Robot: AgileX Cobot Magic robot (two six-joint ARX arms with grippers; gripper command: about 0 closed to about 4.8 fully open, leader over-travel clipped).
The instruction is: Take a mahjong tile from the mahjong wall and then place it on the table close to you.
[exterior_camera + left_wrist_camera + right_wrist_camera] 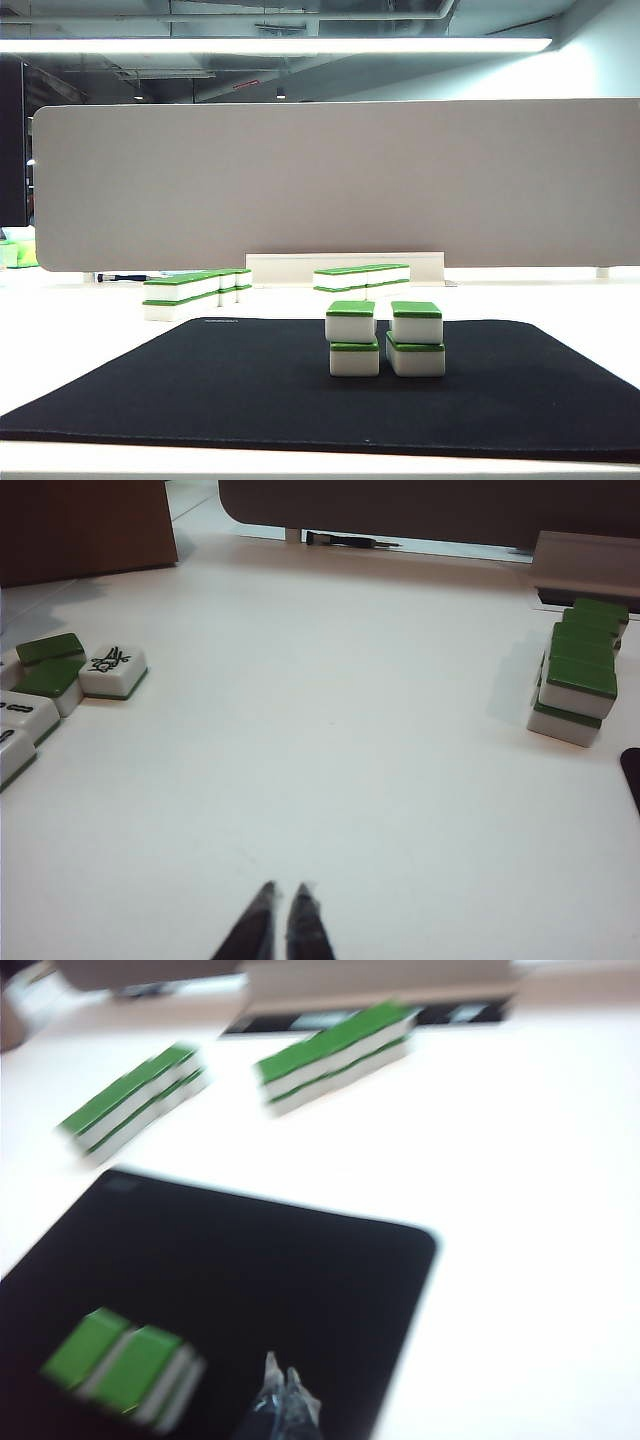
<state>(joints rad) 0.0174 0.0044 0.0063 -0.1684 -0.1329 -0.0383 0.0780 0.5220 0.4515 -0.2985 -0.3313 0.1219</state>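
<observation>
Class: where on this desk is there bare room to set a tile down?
Free: the black mat left of the stacked tiles, and the white table ahead of the shut left claw. Crowded: the mahjong wall and second row behind.

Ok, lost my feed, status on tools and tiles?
Left tool shut, empty, over bare table. Right tool shut, empty, above black mat. Mahjong wall on mat, untouched. Nothing in the way.

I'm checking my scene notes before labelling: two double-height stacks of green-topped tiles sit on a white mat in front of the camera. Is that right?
Not quite. The mat is black, not white; the exterior view shows it plainly, lying on the white table. The rest holds: two double-height stacks of green-topped tiles sit on it.
</observation>
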